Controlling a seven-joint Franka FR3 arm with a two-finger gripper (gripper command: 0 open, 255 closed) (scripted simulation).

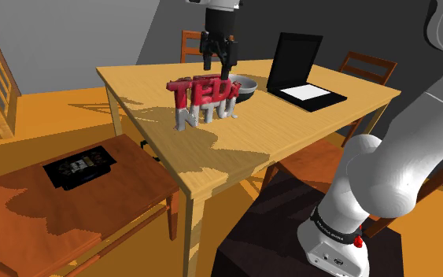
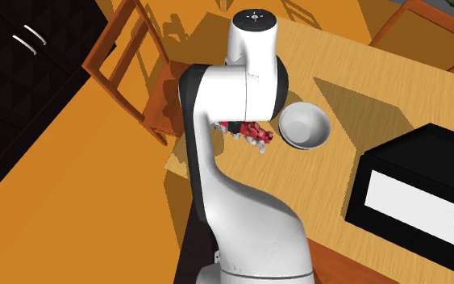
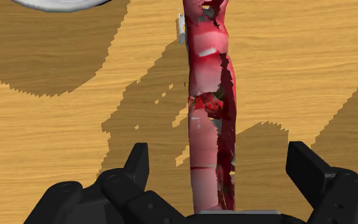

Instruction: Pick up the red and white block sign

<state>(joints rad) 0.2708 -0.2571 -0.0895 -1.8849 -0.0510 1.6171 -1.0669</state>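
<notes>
The block sign [image 1: 202,102] stands upright on the wooden table [image 1: 164,134], red letters over a whitish lower row. My black gripper [image 1: 219,49] hangs a little above its middle, pointing down. In the wrist view the sign [image 3: 210,108] runs as a narrow red strip straight down the gap between my fingertips [image 3: 137,164], which stand wide apart without touching it; the gripper [image 3: 219,167] is open. In the second exterior view the arm hides most of the sign [image 2: 253,134].
A grey bowl [image 1: 245,86] sits right behind the sign, close to the gripper. An open black laptop [image 1: 298,72] stands further along the table. Wooden chairs [image 1: 86,197] surround the table; one seat holds a black device [image 1: 79,168].
</notes>
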